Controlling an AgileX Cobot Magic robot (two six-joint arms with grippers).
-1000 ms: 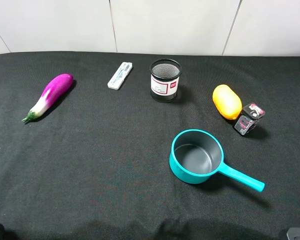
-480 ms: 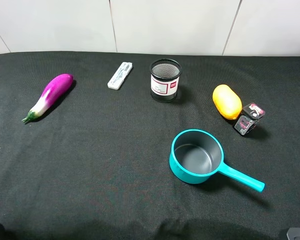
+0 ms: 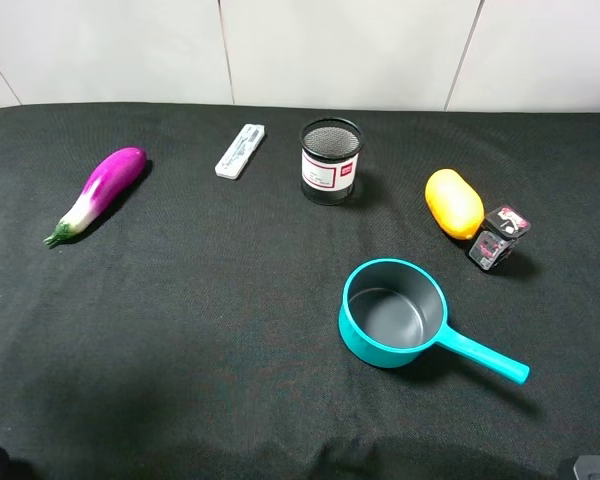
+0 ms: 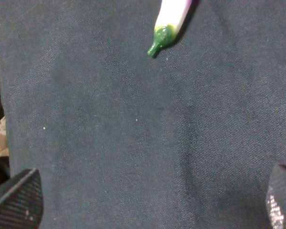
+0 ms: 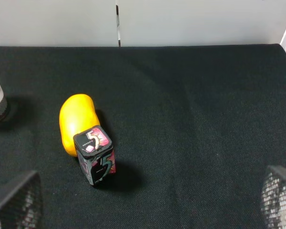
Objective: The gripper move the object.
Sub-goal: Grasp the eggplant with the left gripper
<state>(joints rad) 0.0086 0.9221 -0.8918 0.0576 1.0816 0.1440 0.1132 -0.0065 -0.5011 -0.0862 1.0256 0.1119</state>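
Nothing on the black cloth (image 3: 180,350) has shifted since a second ago, and only the left arm has moved, both arms still almost out of the high view.

The eggplant (image 3: 98,193) lies on the far left of the cloth, its purple end toward the wall and its green stem toward the near edge. It lies well apart from everything else. The left gripper (image 4: 150,200) hangs over bare cloth with its two fingers (image 4: 19,200) spread wide and nothing between them. Its camera catches only the white end and green stem of the eggplant, clear of both fingertips.

The right gripper (image 5: 148,198) is likewise spread wide and empty. Ahead of it a small black box (image 5: 96,155) with pink print stands upright against a yellow oval toy (image 5: 74,119).

Along the back of the cloth lie a flat white stick (image 3: 240,151) and, near it, a black mesh cup (image 3: 331,161) with a white label. A teal pan (image 3: 392,312) sits nearer the front, right of the middle, its handle pointing right and toward the near edge.
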